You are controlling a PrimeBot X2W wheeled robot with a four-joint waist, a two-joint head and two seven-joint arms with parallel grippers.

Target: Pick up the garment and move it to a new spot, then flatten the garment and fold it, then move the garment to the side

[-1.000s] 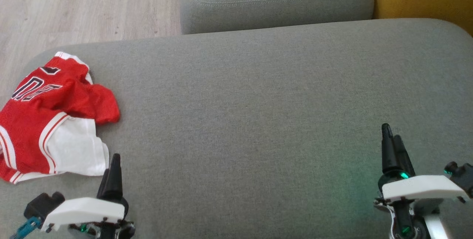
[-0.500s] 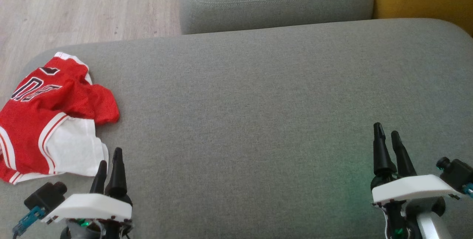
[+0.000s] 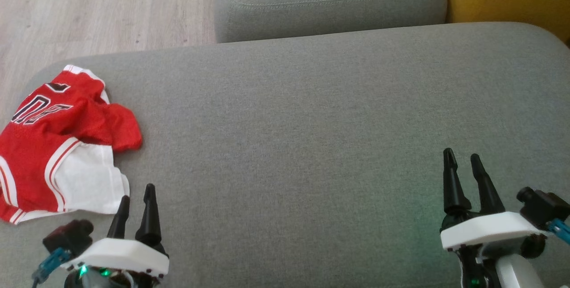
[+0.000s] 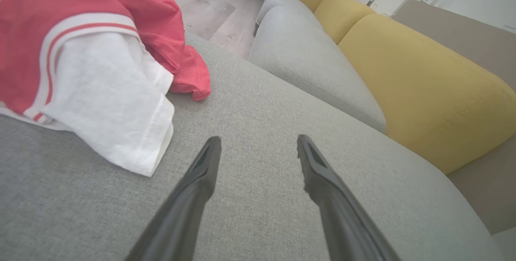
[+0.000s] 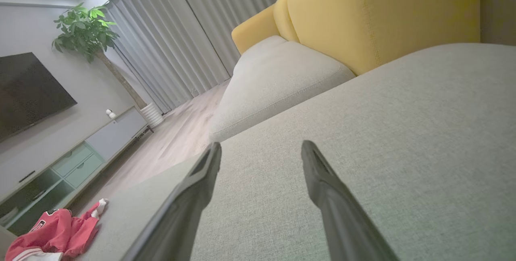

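Garment, a red jersey with white trim, lies crumpled on the grey seat cushion. It is doubled over itself with a white panel on top at the near side. It is neither flat nor lifted, so the pick-up isn't done yet and the task looks to be at its very start.

Left gripper is just beside the garment's near white corner, not touching it, fingers spread with nothing between them. It is likely there because it's the closer arm and that loose white edge is the easiest bit to pinch. In the left wrist view the fingers point past the corner, to the right of the garment, so it needs a swing toward the cloth before closing.

Right gripper is well apart from the garment, far to its right over bare cushion, fingers parted and empty. It is probably parked to leave the stretch right of the garment free as the new spot, ready for a second corner when flattening.

Risk: a pinch may catch one layer only and drag the heap.
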